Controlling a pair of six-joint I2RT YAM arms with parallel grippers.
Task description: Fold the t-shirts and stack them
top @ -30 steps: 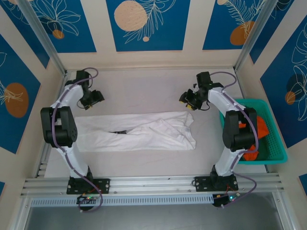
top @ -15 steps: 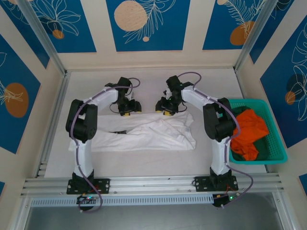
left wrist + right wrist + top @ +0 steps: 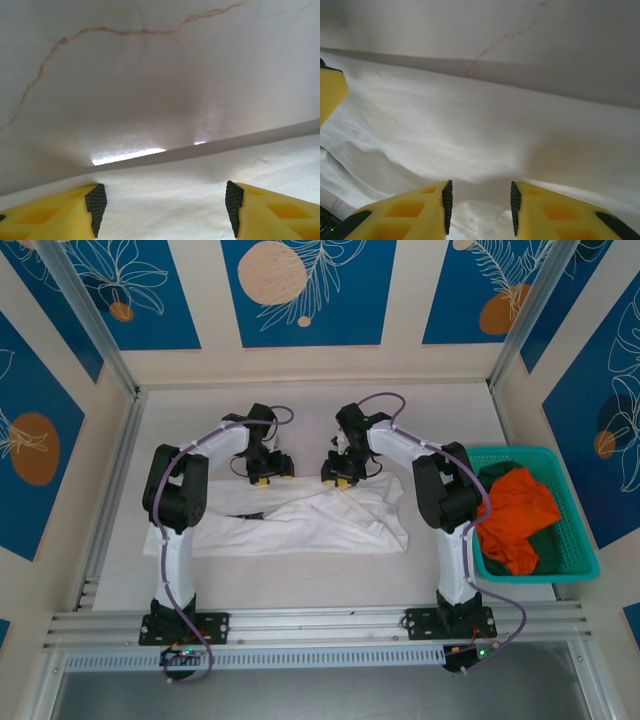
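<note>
Pale tabletop (image 3: pixel 300 420) lies under blue painted walls in the top view, with the white t-shirt (image 3: pixel 300 525) spread lengthwise across it. The left gripper (image 3: pixel 268 472) and right gripper (image 3: pixel 338 474) sit side by side at that shirt's far edge. Well off the shirt's right end, a teal basket (image 3: pixel 590 560) holds the orange t-shirt (image 3: pixel 520 510) and a dark green t-shirt (image 3: pixel 497 476).

At the left wrist, the left gripper (image 3: pixel 162 207) stands partly open, straddling the white t-shirt's (image 3: pixel 200 175) far hem.

At the right wrist, the right gripper (image 3: pixel 481 200) is narrower, with a ridge of the white t-shirt (image 3: pixel 445 130) rising between the pads; I cannot tell whether it pinches yet.

If only one side catches cloth, or just one layer, lifting would likely skew the fold.

A second earlier both grippers hung beyond the shirt's far corners; half a second earlier they were already nearly here, and the right jaws have narrowed since.
</note>
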